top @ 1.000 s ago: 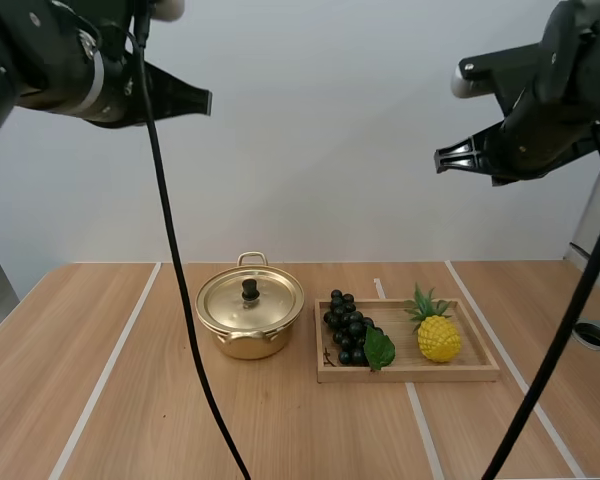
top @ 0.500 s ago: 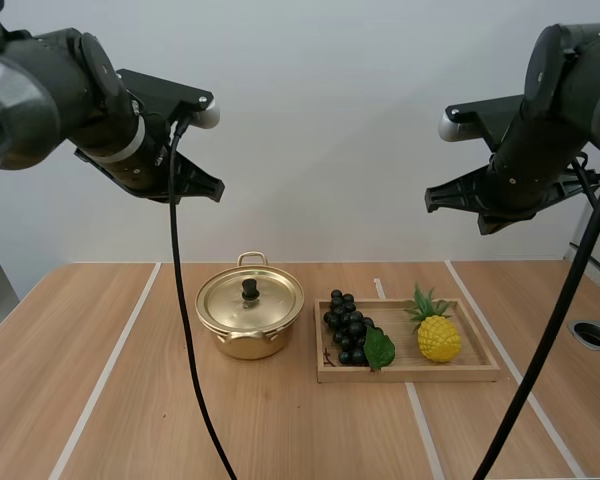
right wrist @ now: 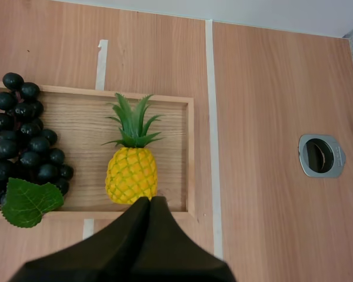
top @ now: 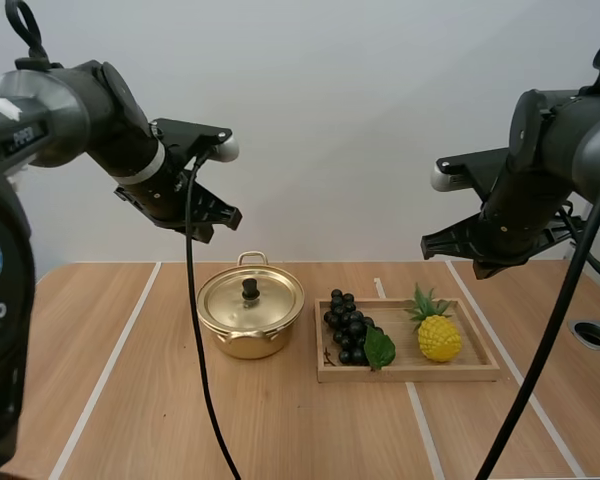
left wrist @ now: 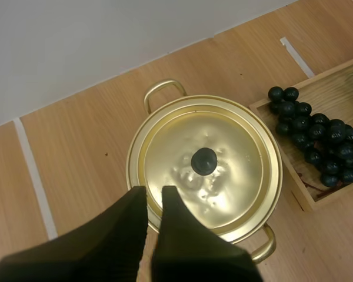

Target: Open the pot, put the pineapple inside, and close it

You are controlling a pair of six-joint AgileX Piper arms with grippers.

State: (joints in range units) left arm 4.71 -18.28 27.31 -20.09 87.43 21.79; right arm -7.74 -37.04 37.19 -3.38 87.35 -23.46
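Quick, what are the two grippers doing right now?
Left gripper: slightly open, holding nothing.
Right gripper: shut, holding nothing.

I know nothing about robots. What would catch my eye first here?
A shiny gold pot with its lid on stands left of a wooden tray that holds dark grapes and a bright yellow pineapple. High above them hang two black claws: the left gripper over the pot, the right gripper over the tray.
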